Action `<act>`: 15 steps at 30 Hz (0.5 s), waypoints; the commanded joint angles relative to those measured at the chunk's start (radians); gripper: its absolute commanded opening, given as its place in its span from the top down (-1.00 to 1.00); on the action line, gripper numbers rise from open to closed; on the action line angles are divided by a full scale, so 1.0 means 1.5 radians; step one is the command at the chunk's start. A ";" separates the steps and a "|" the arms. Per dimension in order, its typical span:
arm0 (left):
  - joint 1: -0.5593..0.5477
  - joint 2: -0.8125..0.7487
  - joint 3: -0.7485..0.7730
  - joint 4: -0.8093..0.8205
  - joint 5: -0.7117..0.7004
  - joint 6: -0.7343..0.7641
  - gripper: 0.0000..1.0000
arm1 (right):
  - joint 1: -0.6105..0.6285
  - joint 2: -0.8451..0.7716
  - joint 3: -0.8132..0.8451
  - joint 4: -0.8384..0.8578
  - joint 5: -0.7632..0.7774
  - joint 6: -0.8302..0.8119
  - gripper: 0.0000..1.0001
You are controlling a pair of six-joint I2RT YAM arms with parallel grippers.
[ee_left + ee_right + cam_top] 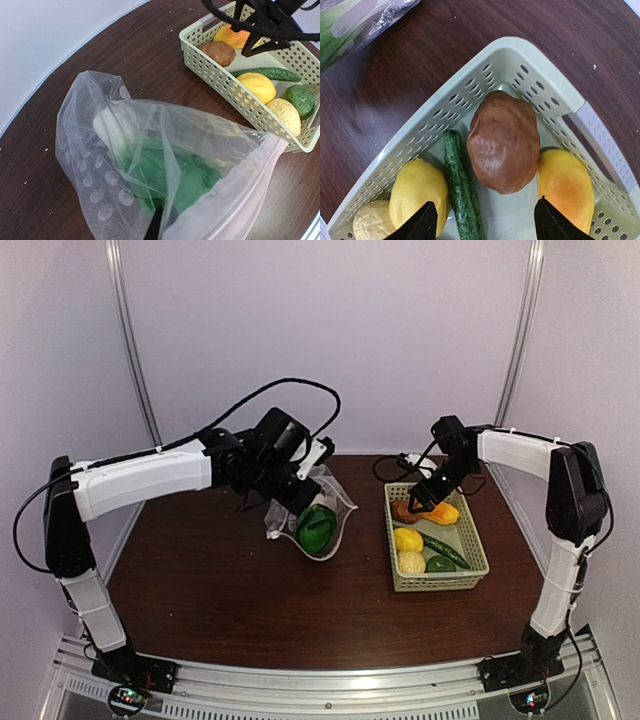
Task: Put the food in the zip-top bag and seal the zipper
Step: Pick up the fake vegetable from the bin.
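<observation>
The clear zip-top bag stands on the table with the leafy green bok choy inside. My left gripper is shut on the bag's edge. In the left wrist view one dark fingertip pinches the bag beside the zipper. My right gripper hangs open over the basket's far end. Its fingers straddle the space just short of the brown round one, touching nothing. A cucumber, a lemon and an orange piece lie around it.
The pale green lattice basket sits right of the bag and also holds a pale yellow lemon and a round green fruit. Black cables loop over both arms. A white wall stands behind the table.
</observation>
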 commanded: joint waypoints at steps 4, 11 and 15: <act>0.019 -0.066 -0.078 0.116 0.040 -0.017 1.00 | 0.011 0.073 0.068 0.001 0.012 -0.029 -0.39; 0.033 -0.093 -0.106 0.128 0.037 -0.021 1.00 | 0.022 0.105 0.067 0.029 0.007 -0.035 -0.45; 0.042 -0.104 -0.110 0.134 0.055 -0.031 1.00 | 0.022 0.132 0.073 0.047 0.008 -0.023 -0.46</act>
